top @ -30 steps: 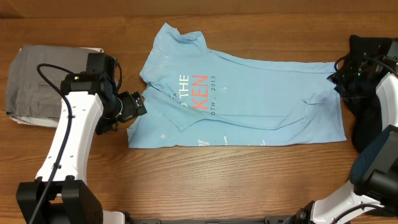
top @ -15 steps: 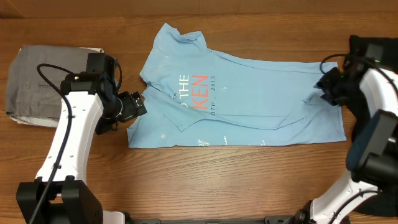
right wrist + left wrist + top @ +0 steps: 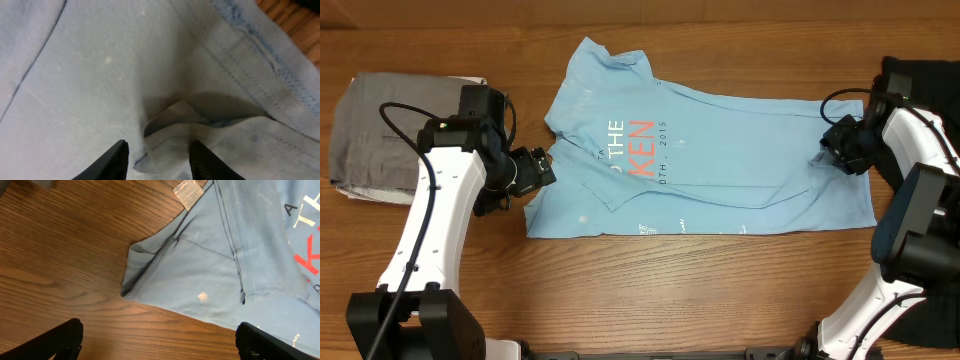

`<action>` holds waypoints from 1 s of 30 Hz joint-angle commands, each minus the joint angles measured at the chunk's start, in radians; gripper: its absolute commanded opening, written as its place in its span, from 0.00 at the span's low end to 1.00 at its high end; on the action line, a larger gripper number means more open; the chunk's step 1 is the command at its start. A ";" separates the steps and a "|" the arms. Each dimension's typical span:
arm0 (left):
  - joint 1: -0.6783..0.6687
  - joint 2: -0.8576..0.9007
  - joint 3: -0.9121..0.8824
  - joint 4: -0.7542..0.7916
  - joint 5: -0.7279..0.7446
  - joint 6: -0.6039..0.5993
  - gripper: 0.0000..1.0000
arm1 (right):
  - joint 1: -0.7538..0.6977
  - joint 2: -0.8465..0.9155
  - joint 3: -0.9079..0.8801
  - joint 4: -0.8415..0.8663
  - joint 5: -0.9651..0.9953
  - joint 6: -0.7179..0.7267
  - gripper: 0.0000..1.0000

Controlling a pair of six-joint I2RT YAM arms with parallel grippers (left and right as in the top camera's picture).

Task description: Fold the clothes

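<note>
Sliding inward over the last second, the right tool (image 3: 834, 150) now sits on the T-shirt (image 3: 720, 175) at its hem end, jaws half-spread astride a pucker, not clamped. The left tool (image 3: 538, 170) gapes wide beside the sleeve. The shirt lies spread mid-worktop (image 3: 670, 300); 1 pinch looks imminent.

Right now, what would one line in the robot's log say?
T-shirt: flat on table, partly folded | left gripper: open, empty | right gripper: open, astride bunched T-shirt fabric

Light blue T-shirt (image 3: 740, 165), red-white lettering (image 3: 635, 148)
</note>
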 commanded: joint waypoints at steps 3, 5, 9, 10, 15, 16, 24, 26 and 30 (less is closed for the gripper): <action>0.000 -0.014 0.000 -0.002 -0.003 0.001 1.00 | 0.000 0.029 -0.002 0.004 0.031 0.011 0.43; 0.000 -0.014 0.000 -0.002 -0.003 0.001 1.00 | 0.000 0.033 -0.002 0.006 0.031 0.011 0.38; 0.000 -0.014 0.000 -0.002 -0.003 0.001 1.00 | 0.000 0.033 -0.002 0.010 0.031 0.011 0.29; 0.000 -0.014 0.000 -0.002 -0.003 0.001 1.00 | 0.000 0.033 -0.002 0.011 0.031 0.011 0.28; 0.000 -0.014 0.000 -0.002 -0.003 0.001 1.00 | -0.001 0.033 -0.002 0.013 0.031 0.011 0.04; 0.000 -0.014 0.000 -0.002 -0.003 0.001 1.00 | -0.001 0.033 -0.001 0.013 0.031 0.011 0.04; 0.000 -0.014 0.000 -0.002 -0.003 0.001 1.00 | -0.030 0.033 0.055 -0.010 -0.016 0.035 0.04; 0.000 -0.014 0.000 -0.002 -0.003 0.001 1.00 | -0.039 0.033 0.061 0.013 -0.043 0.035 0.04; 0.000 -0.014 0.000 -0.002 -0.003 0.001 1.00 | -0.054 0.033 0.060 0.041 -0.049 0.094 0.04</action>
